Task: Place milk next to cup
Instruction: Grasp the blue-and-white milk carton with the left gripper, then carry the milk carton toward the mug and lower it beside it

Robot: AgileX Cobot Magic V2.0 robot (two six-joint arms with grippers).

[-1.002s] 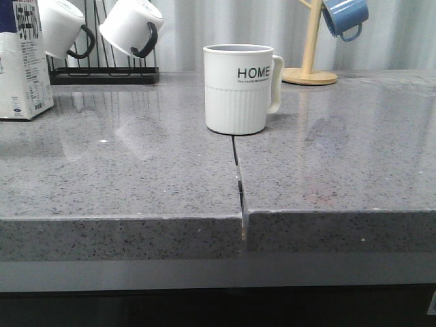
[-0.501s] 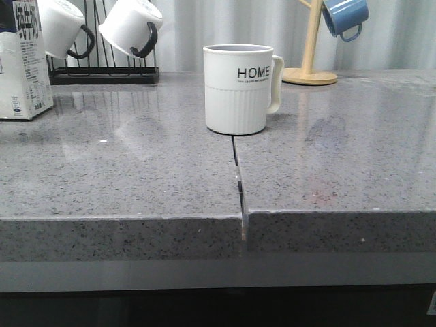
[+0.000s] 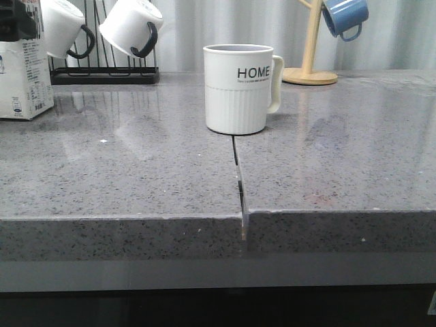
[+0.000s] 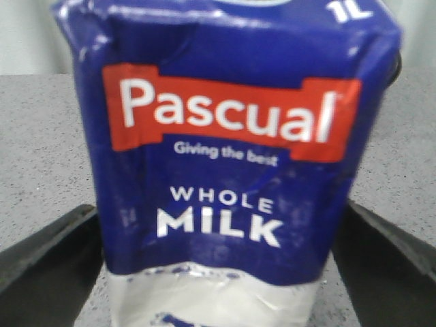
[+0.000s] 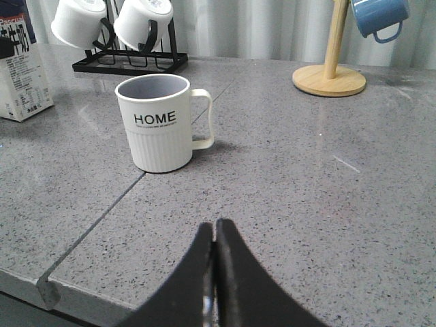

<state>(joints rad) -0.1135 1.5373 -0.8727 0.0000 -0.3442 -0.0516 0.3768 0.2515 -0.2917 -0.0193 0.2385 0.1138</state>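
The milk (image 3: 24, 78) is being seen at the far left edge of the front view, standing on the grey worktop (image 3: 136, 170), at about 9 o'clock from the cup (image 3: 240, 88) and well apart from it. The carton's top is being covered there by a dark shape, whose nature cannot be told from that view. In the left wrist view the milk (image 4: 225, 163) is filling the frame between the two dark fingers (image 4: 48, 262) of the left end effector (image 4: 225, 272), which are spread to either side of the carton; whether they are pressing on it cannot be told.

The cup is standing upright near the worktop's middle, over the seam between the two slabs, with its handle pointing to 3 o'clock in the front view. The right end effector (image 5: 215, 272) is being held clenched, its fingers pressed together on nothing, hanging over the worktop short of the cup (image 5: 158, 122).

Behind, a black rack (image 3: 102, 71) carrying white mugs (image 3: 129, 27) is being seen at 10 o'clock from the cup, and a wooden stand (image 3: 311, 68) with a blue mug (image 3: 345, 16) at 2 o'clock.
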